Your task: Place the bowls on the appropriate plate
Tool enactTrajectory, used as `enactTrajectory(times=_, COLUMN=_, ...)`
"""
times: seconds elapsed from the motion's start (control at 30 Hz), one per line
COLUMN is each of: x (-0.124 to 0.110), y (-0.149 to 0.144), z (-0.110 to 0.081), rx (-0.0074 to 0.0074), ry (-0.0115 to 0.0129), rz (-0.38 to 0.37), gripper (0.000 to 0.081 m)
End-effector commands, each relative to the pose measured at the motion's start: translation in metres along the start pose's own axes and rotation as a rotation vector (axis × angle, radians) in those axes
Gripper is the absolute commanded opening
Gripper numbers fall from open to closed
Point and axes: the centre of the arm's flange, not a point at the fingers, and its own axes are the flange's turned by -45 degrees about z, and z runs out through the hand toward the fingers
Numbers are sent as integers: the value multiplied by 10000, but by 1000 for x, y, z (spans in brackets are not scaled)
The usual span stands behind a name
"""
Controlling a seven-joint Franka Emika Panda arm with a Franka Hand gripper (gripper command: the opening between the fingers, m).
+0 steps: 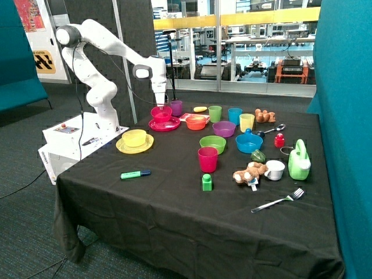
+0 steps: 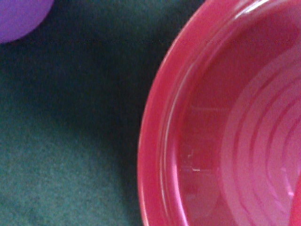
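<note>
A yellow bowl [image 1: 134, 138] sits on a yellow plate [image 1: 135, 146] near the robot's base. A pink-red bowl [image 1: 161, 113] sits on or just above a pink-red plate [image 1: 165, 124] beside a purple cup [image 1: 175, 107]. My gripper [image 1: 161, 104] hangs straight down at the pink-red bowl's rim. The wrist view is filled by pink-red plastic with a raised rim and ringed floor [image 2: 225, 141], which looks like the plate, over the black cloth. A corner of the purple cup [image 2: 16, 16] also shows there. No fingertips show in it.
Behind and beside the plates stand an orange bowl [image 1: 196, 121], green [image 1: 215, 113], blue [image 1: 235, 115] and yellow [image 1: 246, 122] cups, and purple [image 1: 224, 128], green [image 1: 213, 143] and blue [image 1: 249, 142] bowls. Nearer the front are a pink-red cup [image 1: 207, 159], a green block [image 1: 207, 182] and a marker [image 1: 135, 174].
</note>
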Motion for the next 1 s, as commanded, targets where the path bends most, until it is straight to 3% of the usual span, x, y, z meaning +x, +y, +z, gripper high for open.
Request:
enactTrajectory(times=0.0, x=-2, y=3, z=8, rx=14, ry=27, rz=210, gripper=0)
enactTrajectory(times=0.6, x=7, y=2, z=22, rx=14, ry=27, rz=189, gripper=0)
enactTrajectory(times=0.97, x=11, y=16, z=25, rx=14, ry=27, rz=498, gripper=0)
